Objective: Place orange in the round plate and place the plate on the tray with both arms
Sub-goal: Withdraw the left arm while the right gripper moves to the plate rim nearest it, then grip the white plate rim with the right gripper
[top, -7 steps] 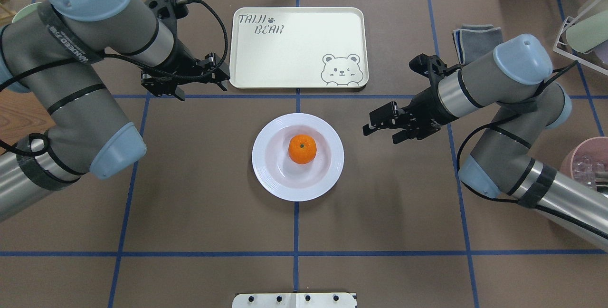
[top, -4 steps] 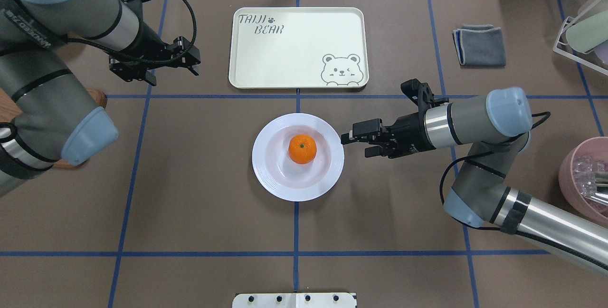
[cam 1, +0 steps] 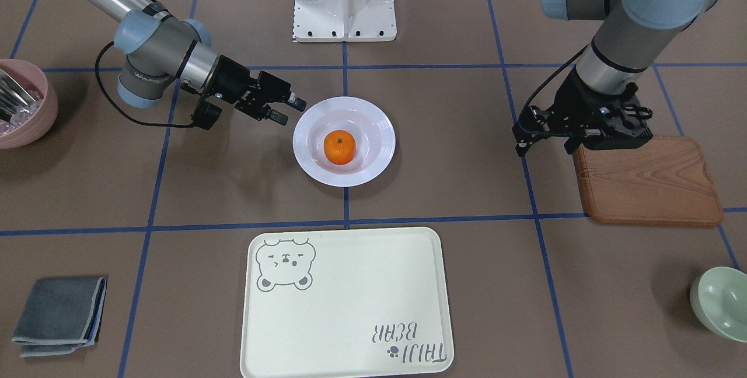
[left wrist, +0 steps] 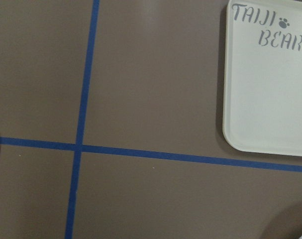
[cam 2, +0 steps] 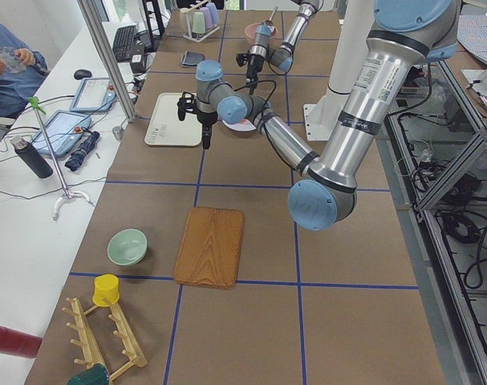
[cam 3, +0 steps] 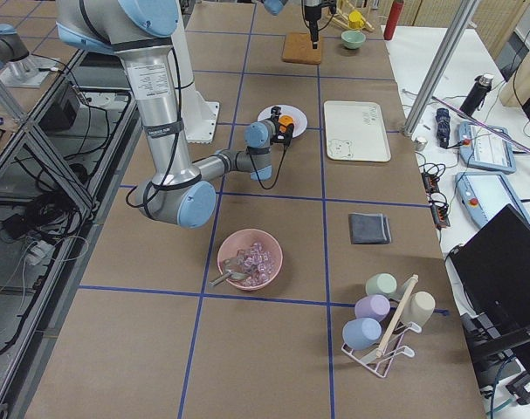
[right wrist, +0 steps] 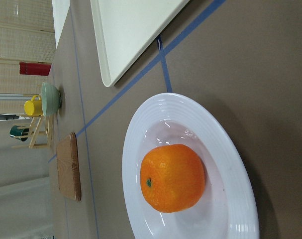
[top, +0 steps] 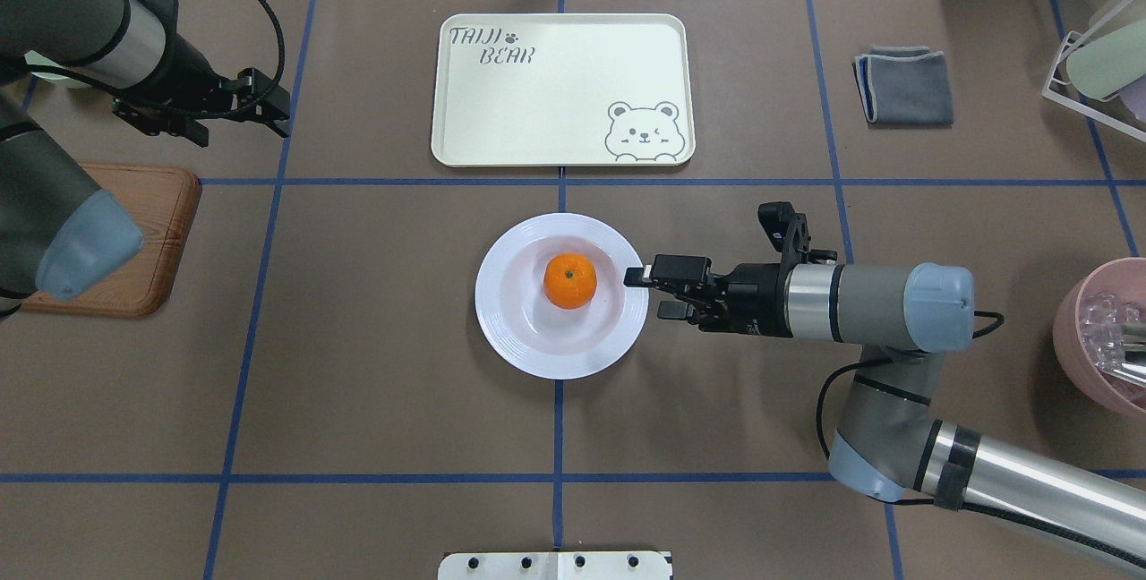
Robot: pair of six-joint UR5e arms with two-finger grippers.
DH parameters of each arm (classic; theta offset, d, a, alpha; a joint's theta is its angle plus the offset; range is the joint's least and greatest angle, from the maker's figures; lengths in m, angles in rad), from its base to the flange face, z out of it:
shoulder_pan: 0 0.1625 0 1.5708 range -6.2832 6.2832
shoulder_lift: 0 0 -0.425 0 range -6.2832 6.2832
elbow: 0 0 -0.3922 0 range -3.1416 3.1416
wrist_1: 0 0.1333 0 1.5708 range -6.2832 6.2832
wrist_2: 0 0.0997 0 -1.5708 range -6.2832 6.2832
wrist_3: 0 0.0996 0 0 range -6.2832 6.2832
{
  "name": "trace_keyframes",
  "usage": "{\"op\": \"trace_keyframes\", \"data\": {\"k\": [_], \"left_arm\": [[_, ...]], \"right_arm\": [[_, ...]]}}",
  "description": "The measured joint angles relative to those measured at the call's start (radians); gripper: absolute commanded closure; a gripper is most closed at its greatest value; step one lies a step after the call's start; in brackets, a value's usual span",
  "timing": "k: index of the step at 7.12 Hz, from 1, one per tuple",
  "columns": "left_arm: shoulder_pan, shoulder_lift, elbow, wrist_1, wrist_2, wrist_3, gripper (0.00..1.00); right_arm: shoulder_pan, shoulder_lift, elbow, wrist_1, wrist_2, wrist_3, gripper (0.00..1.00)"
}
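The orange [top: 569, 281] lies in the sunken centre of the white round plate [top: 512, 329] at mid-table. The right wrist view shows the orange [right wrist: 173, 178] and the plate [right wrist: 230, 164] up close. My right gripper [top: 648, 293] is open at the plate's right rim, with its upper fingertip [top: 633, 276] over the rim's edge. From the front it [cam 1: 290, 111] also shows open beside the plate [cam 1: 379, 156]. The cream tray [top: 561, 89] lies bare behind the plate. My left gripper [top: 243, 134] hangs open far to the tray's left, holding nothing.
A brown wooden board [top: 134, 240] lies at the left edge under the left arm. A folded grey cloth [top: 904, 85] sits back right, a pink bowl [top: 1101, 329] at the right edge, a cup rack [top: 1097, 52] behind it. A pale green bowl [cam 1: 721, 302] stands beyond the board.
My right gripper has moved left and down to the plate's right rim. The left arm has drawn back to the left, away from the tray. Plate and orange have not moved.
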Motion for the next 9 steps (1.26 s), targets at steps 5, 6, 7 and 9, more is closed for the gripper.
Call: {"op": "trace_keyframes", "data": {"k": [5,6,7,9], "left_arm": [[-0.006,0.017,0.005,-0.001,0.001,0.005,0.02],[-0.006,0.018,0.005,-0.002,0.001,0.005,0.02],[-0.006,0.019,0.004,-0.002,0.001,0.005,0.02],[-0.006,0.02,0.0,-0.003,0.002,0.005,0.02]], "right_arm": [[-0.054,-0.006,-0.042,0.006,-0.13,0.009,0.0],[-0.056,-0.001,-0.05,0.004,-0.134,0.01,0.0],[-0.057,0.007,-0.055,0.002,-0.144,0.011,0.0],[-0.059,0.032,-0.079,-0.001,-0.165,0.012,0.0]]}}
